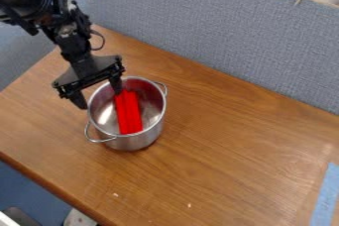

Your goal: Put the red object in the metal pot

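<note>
The red object (pixel 129 111) is a bright red long block lying inside the metal pot (pixel 149 131), a small shiny steel pot with loop handles on the wooden table (pixel 225 161). My gripper (pixel 95 86) hangs at the pot's upper left rim, pointing down, its two black fingers spread wide. One finger stands outside the pot on the left, the other near the block's far end. The pot's rim is between the fingers.
A grey fabric partition (pixel 225 27) runs along the back of the table. The table's front edge falls away at the lower left, and the table runs out of the picture at the right.
</note>
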Controlling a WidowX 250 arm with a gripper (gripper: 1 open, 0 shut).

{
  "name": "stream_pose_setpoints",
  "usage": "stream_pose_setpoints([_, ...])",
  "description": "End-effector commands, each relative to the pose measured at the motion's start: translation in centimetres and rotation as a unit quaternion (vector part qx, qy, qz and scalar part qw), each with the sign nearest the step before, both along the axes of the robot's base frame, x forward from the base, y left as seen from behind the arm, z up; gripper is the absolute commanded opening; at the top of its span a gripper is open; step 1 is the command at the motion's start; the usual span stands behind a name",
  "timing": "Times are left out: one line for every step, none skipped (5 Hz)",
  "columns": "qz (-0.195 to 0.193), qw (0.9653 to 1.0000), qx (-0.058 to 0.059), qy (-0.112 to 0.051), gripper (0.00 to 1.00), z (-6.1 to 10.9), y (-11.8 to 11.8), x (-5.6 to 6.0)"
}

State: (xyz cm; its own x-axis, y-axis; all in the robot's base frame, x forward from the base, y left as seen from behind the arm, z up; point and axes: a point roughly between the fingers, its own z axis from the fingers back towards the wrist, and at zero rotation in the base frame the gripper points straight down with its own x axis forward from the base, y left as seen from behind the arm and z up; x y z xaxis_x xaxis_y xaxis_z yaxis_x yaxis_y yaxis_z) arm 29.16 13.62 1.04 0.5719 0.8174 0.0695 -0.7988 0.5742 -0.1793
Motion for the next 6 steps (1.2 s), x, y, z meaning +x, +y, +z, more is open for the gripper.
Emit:
stream_pose_setpoints([-0.012, 0.9997, 0.002, -0.019, 1.00, -0.3, 1.6, 1.5])
stream_pose_setpoints([-0.026, 0.9994, -0.001, -0.022, 1.00, -1.7, 2.5, 2.4])
stream_pose_setpoints([0.007, 0.9997, 0.004, -0.022, 1.00, -3.6, 0.0, 2.3])
stream_pose_setpoints([0.039, 0.9991, 0.008, -0.015, 1.00, -6.0, -3.3, 2.5])
stream_pose_setpoints([0.124, 0.9923, 0.011, -0.004, 1.00, -5.7, -2.1, 1.7])
stream_pose_setpoints([0.210, 0.9776, 0.010, -0.002, 0.00, -5.2, -0.8, 1.0])
